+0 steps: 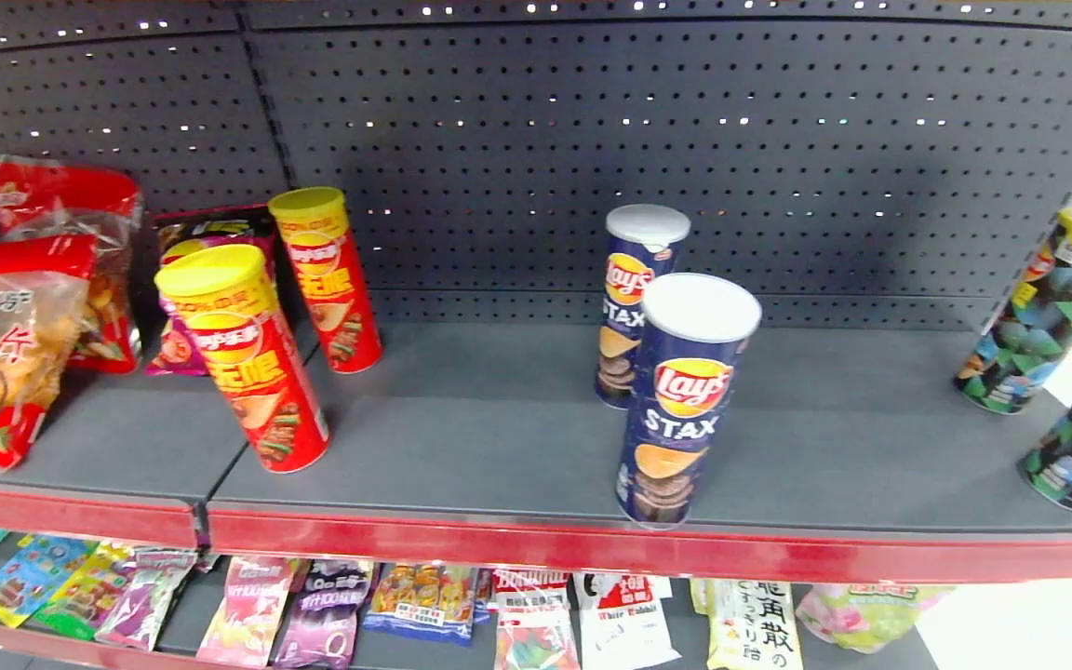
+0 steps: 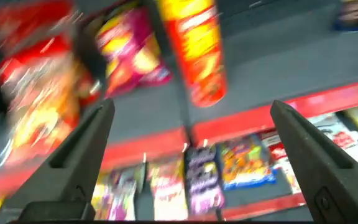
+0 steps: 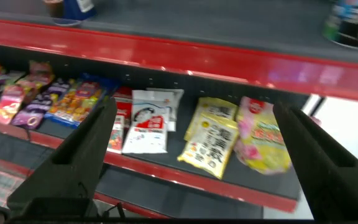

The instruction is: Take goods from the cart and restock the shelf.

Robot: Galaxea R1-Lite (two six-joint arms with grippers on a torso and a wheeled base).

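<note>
On the grey shelf (image 1: 499,437) stand two red chip cans with yellow lids (image 1: 243,354), two blue cans with white lids (image 1: 685,400) and two patterned cans (image 1: 1043,312) at the right. My left gripper (image 2: 191,107) is open with nothing between its fingers; it faces the shelf's red front lip (image 2: 241,124), below a red can (image 2: 194,50). My right gripper (image 3: 193,107) is open with nothing in it, level with the lower shelf's snack packets (image 3: 213,140). A blue can's base (image 3: 67,9) and a patterned can (image 3: 353,22) sit above its red lip (image 3: 185,53).
Red snack bags (image 1: 6,344) and a magenta bag (image 1: 173,349) crowd the shelf's left end. Bare shelf lies between the red and blue cans and between the blue and patterned cans. The lower shelf (image 1: 182,623) holds several flat snack packets. A perforated back panel (image 1: 545,167) closes the rear.
</note>
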